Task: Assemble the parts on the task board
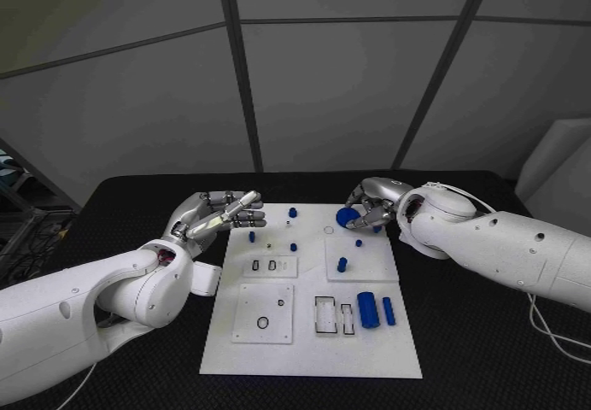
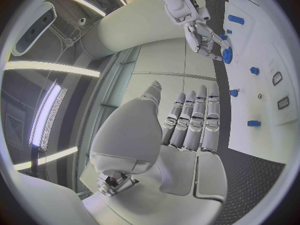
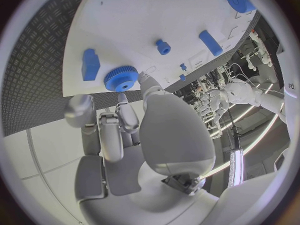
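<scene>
Right wrist view, blue gear (image 3: 120,78) on the board at right hand (image 3: 125,130) fingers (image 3: 148,84)

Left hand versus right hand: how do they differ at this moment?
The left hand holds nothing, while the right hand reaches for a blue gear at its fingertips. The left hand's fingers lie straight and side by side; the right hand's fingers curl in on the gear. The left hand is at the task board's far left edge, the right hand over its far right corner. Both are silver.

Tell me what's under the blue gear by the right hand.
The blue gear rests on the task board near its far edge; the board directly beneath the gear is covered.
</scene>
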You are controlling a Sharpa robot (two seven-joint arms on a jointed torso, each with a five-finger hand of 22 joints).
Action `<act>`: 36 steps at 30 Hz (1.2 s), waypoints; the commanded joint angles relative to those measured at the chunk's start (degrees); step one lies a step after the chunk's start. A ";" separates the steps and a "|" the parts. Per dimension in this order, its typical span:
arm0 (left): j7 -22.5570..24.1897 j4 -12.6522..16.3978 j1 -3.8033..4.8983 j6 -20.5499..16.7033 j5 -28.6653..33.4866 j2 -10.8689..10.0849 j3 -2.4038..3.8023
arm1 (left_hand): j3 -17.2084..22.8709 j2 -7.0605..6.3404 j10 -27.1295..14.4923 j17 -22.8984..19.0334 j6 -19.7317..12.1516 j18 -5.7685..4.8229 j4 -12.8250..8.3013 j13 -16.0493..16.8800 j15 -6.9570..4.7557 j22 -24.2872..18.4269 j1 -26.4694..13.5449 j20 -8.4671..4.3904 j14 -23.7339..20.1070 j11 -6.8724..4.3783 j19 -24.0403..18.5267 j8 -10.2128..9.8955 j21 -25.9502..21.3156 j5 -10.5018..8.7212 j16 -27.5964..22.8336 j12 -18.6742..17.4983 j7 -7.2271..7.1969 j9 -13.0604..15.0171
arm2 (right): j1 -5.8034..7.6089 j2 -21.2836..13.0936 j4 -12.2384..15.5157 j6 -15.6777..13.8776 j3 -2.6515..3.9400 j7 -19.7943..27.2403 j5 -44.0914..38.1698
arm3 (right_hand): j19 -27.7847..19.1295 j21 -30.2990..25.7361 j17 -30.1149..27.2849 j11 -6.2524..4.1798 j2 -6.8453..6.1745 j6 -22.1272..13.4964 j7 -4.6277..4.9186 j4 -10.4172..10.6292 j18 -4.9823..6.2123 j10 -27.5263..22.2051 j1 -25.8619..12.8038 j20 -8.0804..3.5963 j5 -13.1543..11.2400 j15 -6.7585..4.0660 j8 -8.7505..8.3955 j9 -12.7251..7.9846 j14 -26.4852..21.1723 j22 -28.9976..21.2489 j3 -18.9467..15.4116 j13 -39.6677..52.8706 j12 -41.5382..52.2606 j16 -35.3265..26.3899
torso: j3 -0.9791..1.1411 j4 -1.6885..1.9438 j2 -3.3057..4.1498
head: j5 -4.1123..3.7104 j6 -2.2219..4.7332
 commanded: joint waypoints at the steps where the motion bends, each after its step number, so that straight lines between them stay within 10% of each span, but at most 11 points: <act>1: 0.13 0.00 0.09 0.82 -0.34 0.11 0.05 | 0.01 0.68 -0.15 0.10 -0.20 -1.07 -0.35 -0.05 0.06 -0.10 0.02 0.27 -0.19 0.23 0.28 -0.39 -0.39 -0.24 -0.24 -0.22 1.18 -0.05 | 0.13 0.27 -0.65 2.34 0.06 -1.29 1.15 | 0.69 0.76 10.38 0.08 0.11 -0.36 0.01 0.46 -1.26 0.40 0.70 0.00 0.71 0.43 0.42 0.13 5.02 1.15 -0.02 0.46 0.45 0.27 | -0.04 -0.04 0.05 | 0.00 -0.14; 36: -0.26 -0.43 0.07 1.21 -0.34 0.37 0.05 | 0.11 0.89 -0.07 0.15 -0.12 -1.05 -0.52 -0.02 0.05 -0.16 0.19 0.28 -0.18 0.20 0.31 -0.43 -0.44 -0.21 -0.37 -0.24 1.13 -0.03 | 0.13 1.99 -2.70 2.89 0.06 -3.08 2.44 | 1.09 1.82 11.48 0.28 1.26 -0.49 0.10 2.90 -1.46 0.96 -0.66 0.27 1.26 0.66 1.68 0.36 5.21 2.62 -0.96 2.33 1.90 0.76 | 0.02 0.01 0.03 | -0.21 -0.47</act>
